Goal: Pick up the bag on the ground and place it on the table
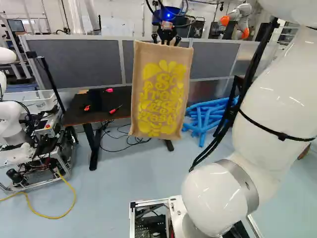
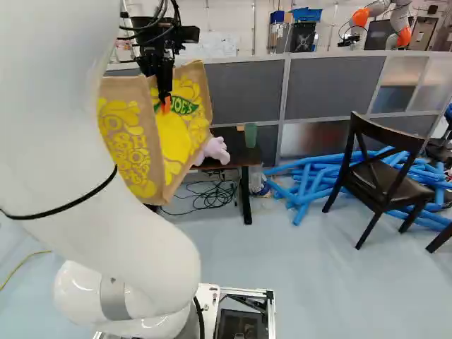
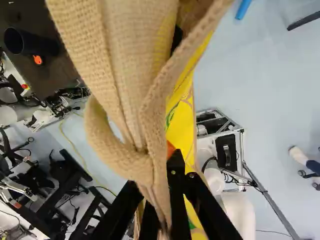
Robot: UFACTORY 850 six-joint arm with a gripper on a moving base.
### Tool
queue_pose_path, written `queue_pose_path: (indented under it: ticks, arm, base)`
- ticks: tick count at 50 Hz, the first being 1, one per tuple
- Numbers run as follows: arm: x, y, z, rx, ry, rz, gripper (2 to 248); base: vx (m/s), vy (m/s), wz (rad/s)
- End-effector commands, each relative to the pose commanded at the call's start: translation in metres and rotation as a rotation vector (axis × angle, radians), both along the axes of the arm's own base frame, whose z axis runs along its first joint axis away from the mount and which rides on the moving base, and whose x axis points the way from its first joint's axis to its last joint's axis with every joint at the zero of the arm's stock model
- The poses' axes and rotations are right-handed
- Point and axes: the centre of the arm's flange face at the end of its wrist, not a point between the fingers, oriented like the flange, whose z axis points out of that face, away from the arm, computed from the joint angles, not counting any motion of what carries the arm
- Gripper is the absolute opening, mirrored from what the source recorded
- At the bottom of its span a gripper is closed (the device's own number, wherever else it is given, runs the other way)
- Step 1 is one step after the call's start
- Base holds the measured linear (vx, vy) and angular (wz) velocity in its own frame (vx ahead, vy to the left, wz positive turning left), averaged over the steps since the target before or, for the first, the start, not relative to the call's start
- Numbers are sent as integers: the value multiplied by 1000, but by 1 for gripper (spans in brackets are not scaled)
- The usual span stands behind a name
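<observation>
Approach zone: open floor (image 1: 114, 183) extends from the base to the table (image 1: 74, 111). Clearance above the tabletop is open beside the bag (image 1: 163, 89), at the bag's left in the left base view. Obstacles on the tabletop: black cylinder (image 3: 30, 42), red-handled tool (image 1: 114, 110), green cup (image 2: 251, 134), pink plush toy (image 2: 215, 150). Rear limit: grey partition (image 1: 79, 59). Side limits: blue tubes (image 2: 311, 183) and chair (image 2: 395, 187), right base view; another robot (image 1: 10, 121), left base view. Low hazard: loose cables (image 2: 212, 194) under the table.

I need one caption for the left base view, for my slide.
Bag hanging from the tool, in front of the table.
</observation>
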Motion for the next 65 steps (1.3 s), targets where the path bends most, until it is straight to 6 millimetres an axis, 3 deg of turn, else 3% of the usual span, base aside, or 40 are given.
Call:
queue_pose_path:
  ticks: [20, 65]
  arm:
    - [-3, -6, 30, -2, 11, -9, 22]
    - [-3, -7, 31, -2, 11, -9, 22]
  base:
    - [0, 0, 0]
    - [69, 3, 4]
